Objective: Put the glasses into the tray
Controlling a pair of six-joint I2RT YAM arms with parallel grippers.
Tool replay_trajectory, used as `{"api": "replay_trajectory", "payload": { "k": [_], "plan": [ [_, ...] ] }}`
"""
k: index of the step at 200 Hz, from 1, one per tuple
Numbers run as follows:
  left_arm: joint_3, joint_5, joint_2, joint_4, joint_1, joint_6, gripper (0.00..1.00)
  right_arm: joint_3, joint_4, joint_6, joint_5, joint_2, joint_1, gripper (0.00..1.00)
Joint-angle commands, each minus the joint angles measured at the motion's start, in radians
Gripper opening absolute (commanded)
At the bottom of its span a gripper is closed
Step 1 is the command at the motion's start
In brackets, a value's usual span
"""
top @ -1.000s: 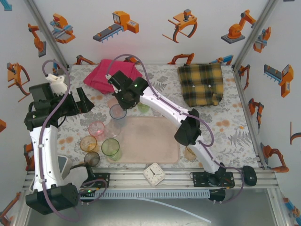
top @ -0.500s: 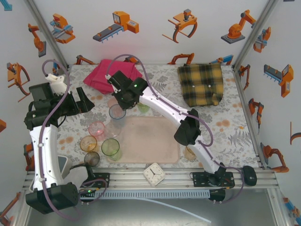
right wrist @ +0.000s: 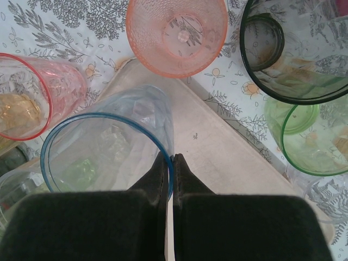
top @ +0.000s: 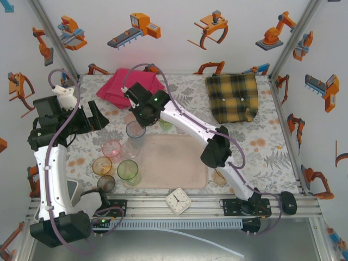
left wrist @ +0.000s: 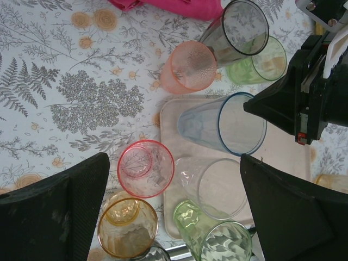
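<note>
Barely any shift since earlier; right elbow slightly left. Blue glass (right wrist: 109, 141) sits at tray's (top: 174, 163) far-left corner, rim pinched by right claw (right wrist: 167, 163). Pink glass (left wrist: 145, 168) and amber glass (left wrist: 128, 227) stand on bench (top: 261, 141) left of tray. Left claw (left wrist: 174, 157) gapes wide above them.

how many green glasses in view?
2. Near green glass at the tray's near-left corner; far green glass just past its far edge, by the grey glass. Others may be hidden.
</note>
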Motion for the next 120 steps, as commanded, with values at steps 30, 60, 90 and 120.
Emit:
{"api": "replay_trajectory", "payload": {
  "k": [30, 60, 90, 120],
  "plan": [
    [0.017, 0.026, -0.010, 0.007, 0.004, -0.010, 0.97, 0.026, 0.001, -0.021, 0.030, 0.021, 0.007, 0.00],
    [0.030, 0.031, -0.010, 0.000, 0.004, -0.012, 0.97, 0.033, 0.005, -0.018, 0.026, 0.029, 0.007, 0.00],
    [0.033, 0.033, -0.019, -0.004, 0.004, -0.012, 0.97, 0.039, 0.008, -0.015, 0.026, 0.039, 0.007, 0.00],
    [0.029, 0.038, -0.027, -0.005, 0.004, -0.012, 0.97, 0.039, 0.004, -0.016, 0.023, 0.047, 0.007, 0.00]
  ]
}}
